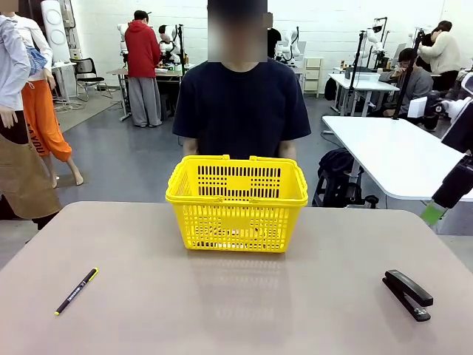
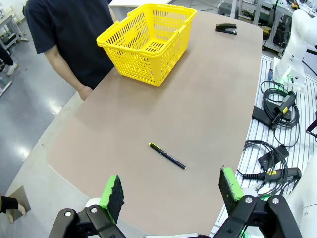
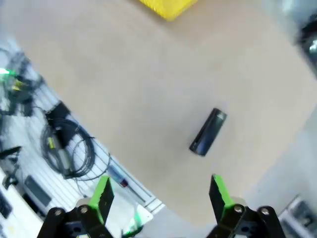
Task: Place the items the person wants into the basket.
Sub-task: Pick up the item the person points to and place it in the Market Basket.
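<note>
While both arms hang above the beige desk (image 1: pixel 236 296), each tool stands wide open and holds nothing. From the left tool (image 2: pixel 171 191), the bright yellow plastic lattice basket (image 2: pixel 148 42) sits far ahead at the desk's other edge, touching nothing else, with the person in a dark navy t-shirt (image 1: pixel 242 107) just behind it. A thin black pen with a yellow tip (image 2: pixel 167 156) lies ahead of and near this tool. Below and just ahead of the right tool (image 3: pixel 161 196) lies a black stapler (image 3: pixel 208 132), blurred. Whether anything lies inside the basket I cannot tell. Judged by its look, the basket is light, stiff and slightly slick; its rim or folded handles offer the best hold.
</note>
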